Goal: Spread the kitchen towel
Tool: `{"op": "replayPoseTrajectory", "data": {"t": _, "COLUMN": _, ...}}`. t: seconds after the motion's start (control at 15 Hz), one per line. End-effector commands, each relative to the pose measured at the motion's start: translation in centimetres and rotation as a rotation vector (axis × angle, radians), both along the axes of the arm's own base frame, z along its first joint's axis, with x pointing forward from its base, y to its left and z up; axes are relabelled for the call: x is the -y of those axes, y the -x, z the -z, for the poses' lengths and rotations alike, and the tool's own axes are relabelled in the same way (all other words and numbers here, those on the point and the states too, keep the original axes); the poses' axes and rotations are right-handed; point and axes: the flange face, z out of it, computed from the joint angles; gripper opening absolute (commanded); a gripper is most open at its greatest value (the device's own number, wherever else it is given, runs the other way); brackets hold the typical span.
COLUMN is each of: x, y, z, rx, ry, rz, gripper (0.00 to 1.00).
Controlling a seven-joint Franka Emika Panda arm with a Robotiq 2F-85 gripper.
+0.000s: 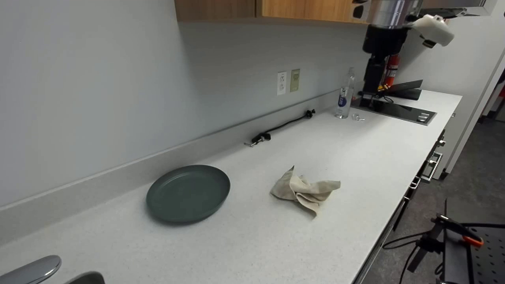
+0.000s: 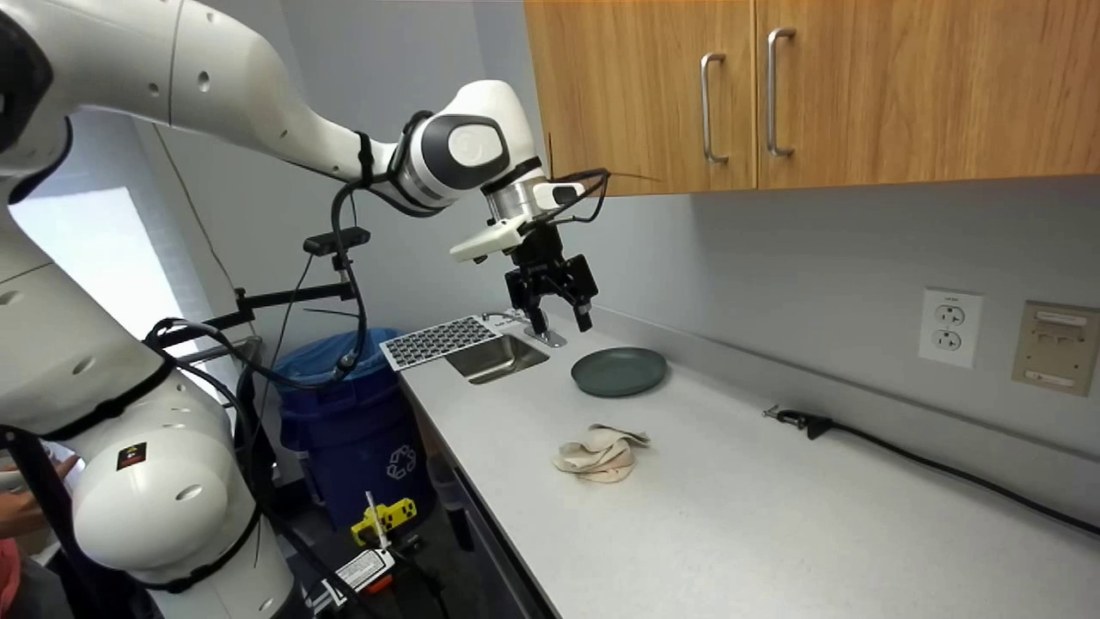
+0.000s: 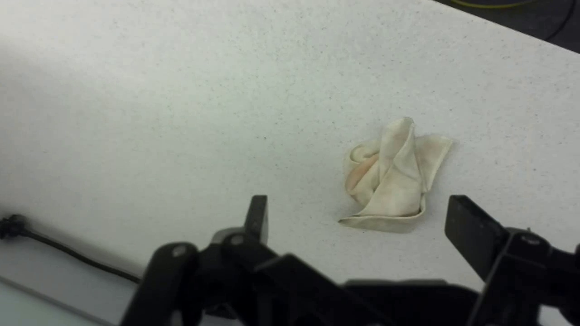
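The kitchen towel is a small beige cloth lying crumpled in folds on the white counter. It shows in both exterior views (image 1: 304, 191) (image 2: 599, 456) and in the wrist view (image 3: 394, 181), with some corners sticking out and others tucked under. My black gripper (image 2: 563, 328) is up in the air, clear of the towel and not touching it. In the wrist view the gripper (image 3: 358, 199) is open and empty, its two fingers wide apart, with the towel below and just beyond the fingertips. In an exterior view the gripper (image 1: 367, 99) shows edge-on.
A dark green plate (image 1: 188, 194) lies on the counter near the wall. A black cable with a clamp (image 1: 282, 127) runs along the wall. A clear bottle (image 1: 345, 96) stands by the cooktop (image 1: 394, 110). A sink (image 2: 497, 359) is at one end. Wooden cabinets (image 2: 644, 94) hang above.
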Motion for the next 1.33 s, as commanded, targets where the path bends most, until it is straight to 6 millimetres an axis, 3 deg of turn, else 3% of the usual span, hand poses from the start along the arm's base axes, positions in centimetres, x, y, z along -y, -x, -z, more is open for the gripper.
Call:
{"op": "replayPoseTrajectory", "data": {"t": 0.0, "x": -1.8, "y": -3.1, "z": 4.4, "rx": -0.006, "ry": -0.085, "rz": -0.065, "gripper": 1.0}}
{"op": "replayPoseTrajectory", "data": {"t": 0.33, "x": -2.5, "y": -5.5, "z": 10.5, "rx": -0.064, "ry": -0.181, "rz": -0.135, "gripper": 1.0}}
{"op": "replayPoseTrajectory", "data": {"t": 0.67, "x": -3.5, "y": -5.3, "z": 15.1, "rx": -0.175, "ry": -0.236, "rz": -0.189, "gripper": 1.0}}
{"op": "replayPoseTrajectory", "data": {"t": 0.73, "x": -3.0, "y": -4.7, "z": 14.3, "rx": -0.152, "ry": -0.205, "rz": -0.157, "gripper": 1.0}}
{"op": "replayPoseTrajectory", "data": {"t": 0.87, "x": -3.2, "y": -4.7, "z": 15.0, "rx": -0.167, "ry": -0.206, "rz": -0.158, "gripper": 1.0}}
{"op": "replayPoseTrajectory", "data": {"t": 1.13, "x": -2.9, "y": -4.8, "z": 14.4, "rx": -0.151, "ry": -0.202, "rz": -0.164, "gripper": 1.0}}
{"op": "replayPoseTrajectory", "data": {"t": 1.27, "x": -2.7, "y": -5.4, "z": 15.4, "rx": -0.177, "ry": -0.225, "rz": -0.157, "gripper": 1.0}}
